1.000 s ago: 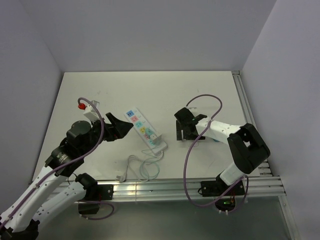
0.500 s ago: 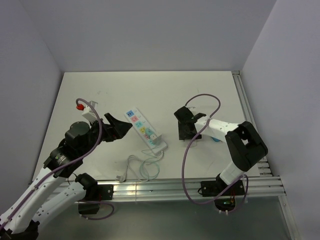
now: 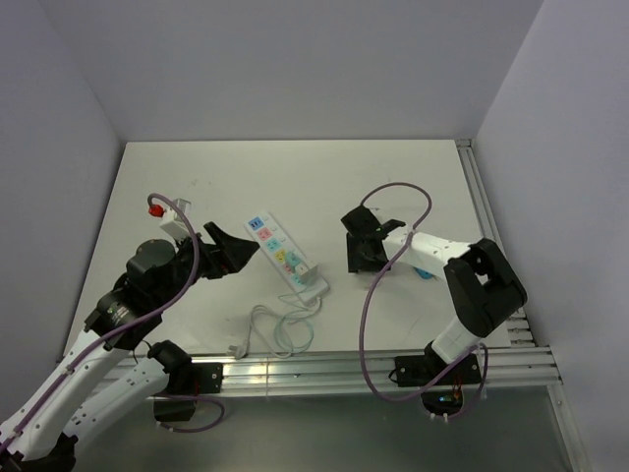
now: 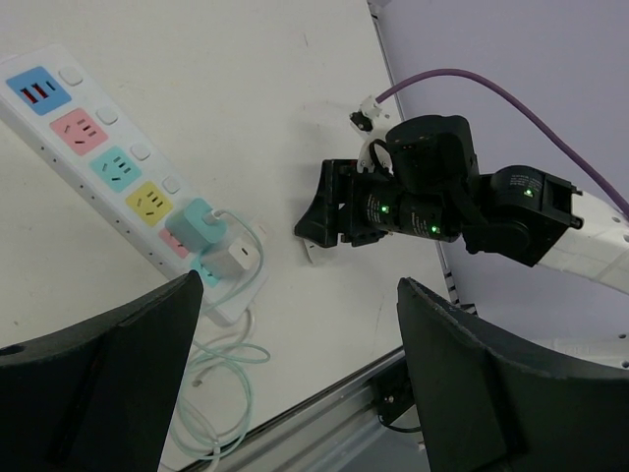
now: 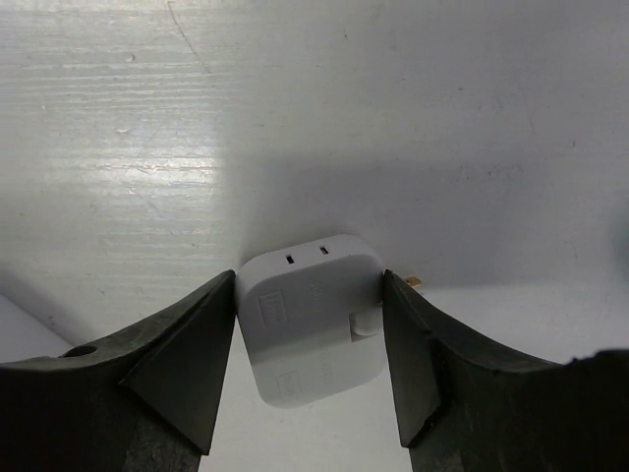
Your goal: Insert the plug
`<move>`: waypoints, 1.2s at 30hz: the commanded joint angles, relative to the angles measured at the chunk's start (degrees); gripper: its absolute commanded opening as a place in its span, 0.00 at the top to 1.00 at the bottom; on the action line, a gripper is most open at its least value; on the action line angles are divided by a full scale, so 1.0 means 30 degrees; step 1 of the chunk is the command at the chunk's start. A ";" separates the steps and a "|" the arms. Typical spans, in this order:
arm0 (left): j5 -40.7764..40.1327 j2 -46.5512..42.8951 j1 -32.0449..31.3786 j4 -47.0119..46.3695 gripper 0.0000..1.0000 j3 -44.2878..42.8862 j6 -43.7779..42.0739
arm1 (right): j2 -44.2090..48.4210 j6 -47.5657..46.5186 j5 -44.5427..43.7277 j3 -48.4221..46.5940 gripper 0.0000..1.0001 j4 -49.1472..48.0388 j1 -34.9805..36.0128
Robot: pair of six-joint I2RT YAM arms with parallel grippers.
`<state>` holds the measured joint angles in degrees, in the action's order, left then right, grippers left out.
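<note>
A white power strip (image 3: 283,254) with coloured sockets lies mid-table, and it also shows in the left wrist view (image 4: 103,162). A teal plug (image 4: 200,224) and a white plug (image 4: 236,260) sit in its near end. A loose white plug adapter (image 5: 314,329) lies on the table to the right of the strip. My right gripper (image 5: 309,295) is down on the table with both fingers against the adapter's sides. In the top view my right gripper (image 3: 362,254) hides the adapter. My left gripper (image 3: 234,242) is open and empty, raised just left of the strip.
Thin white and teal cables (image 3: 283,330) coil on the table in front of the strip's near end. An aluminium rail (image 3: 344,366) runs along the near edge, another along the right edge (image 3: 482,211). A purple cable (image 3: 403,197) loops over my right arm.
My right gripper has shifted slightly left and turned a little at the adapter. My left arm has barely moved.
</note>
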<state>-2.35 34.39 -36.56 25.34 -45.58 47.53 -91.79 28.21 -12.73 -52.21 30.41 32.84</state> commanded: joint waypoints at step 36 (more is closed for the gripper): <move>0.4029 0.1103 0.0056 -0.4402 0.20 0.0077 -0.0902 | 0.5721 0.0909 1.3262 -0.6618 1.00 -0.1173 -0.0781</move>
<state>6.00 36.01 -36.56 17.19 -44.84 46.13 -76.97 29.23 16.16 -68.79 28.60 30.72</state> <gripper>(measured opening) 0.804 0.643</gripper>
